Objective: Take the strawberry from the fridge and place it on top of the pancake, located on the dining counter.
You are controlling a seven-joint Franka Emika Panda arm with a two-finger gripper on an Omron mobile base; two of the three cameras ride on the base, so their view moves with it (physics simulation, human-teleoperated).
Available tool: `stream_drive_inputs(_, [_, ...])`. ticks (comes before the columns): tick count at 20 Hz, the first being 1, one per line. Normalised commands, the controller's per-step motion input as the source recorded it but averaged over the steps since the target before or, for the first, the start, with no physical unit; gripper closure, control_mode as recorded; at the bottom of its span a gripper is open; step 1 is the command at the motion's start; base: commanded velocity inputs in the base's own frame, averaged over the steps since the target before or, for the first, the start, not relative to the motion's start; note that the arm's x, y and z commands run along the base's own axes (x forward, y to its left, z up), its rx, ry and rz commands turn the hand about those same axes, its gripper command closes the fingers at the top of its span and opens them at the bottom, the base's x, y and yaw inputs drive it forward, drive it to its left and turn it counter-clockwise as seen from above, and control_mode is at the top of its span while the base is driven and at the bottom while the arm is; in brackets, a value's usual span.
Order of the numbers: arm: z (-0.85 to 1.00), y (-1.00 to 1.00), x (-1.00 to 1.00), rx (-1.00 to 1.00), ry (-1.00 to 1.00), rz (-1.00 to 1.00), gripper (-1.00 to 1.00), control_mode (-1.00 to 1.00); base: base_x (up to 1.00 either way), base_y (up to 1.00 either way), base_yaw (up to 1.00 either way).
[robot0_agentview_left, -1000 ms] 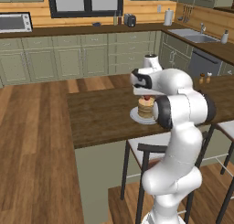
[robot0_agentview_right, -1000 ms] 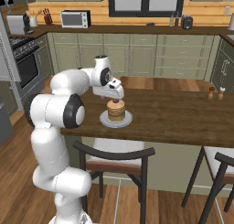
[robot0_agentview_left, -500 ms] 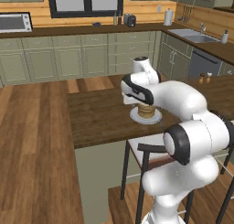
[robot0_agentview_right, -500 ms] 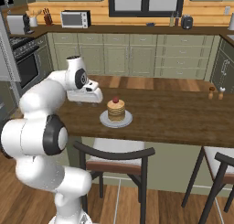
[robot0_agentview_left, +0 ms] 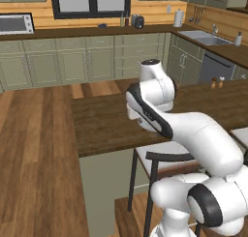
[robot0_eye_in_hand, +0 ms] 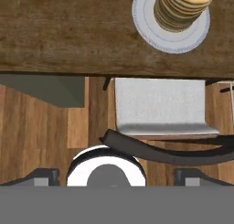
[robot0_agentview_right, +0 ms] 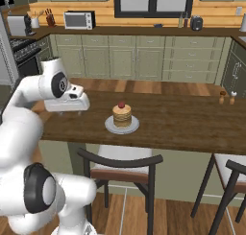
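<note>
Hand (robot0_agentview_right: 67, 104) wide open, empty, beside pancake (robot0_agentview_right: 122, 115).

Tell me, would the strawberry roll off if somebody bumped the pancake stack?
Probably yes. The strawberry is small and round and just rests on the top of the pancake stack, so a bump could roll it off. The stack is tall for its plate, so it might lean or slide too. The gripper hangs open, off to one side.
</note>
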Motion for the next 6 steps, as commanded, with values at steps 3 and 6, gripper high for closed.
stream_drive_inputs(3, [0.09,0.04,-1.00,-0.02,-0.04,0.04,-1.00,-1.00,0.00,0.00,0.00])
stream_drive_inputs(6, [0.01,0.00,-1.00,0.00,-0.01,0.01,-1.00,-1.00,0.00,0.00,0.00])
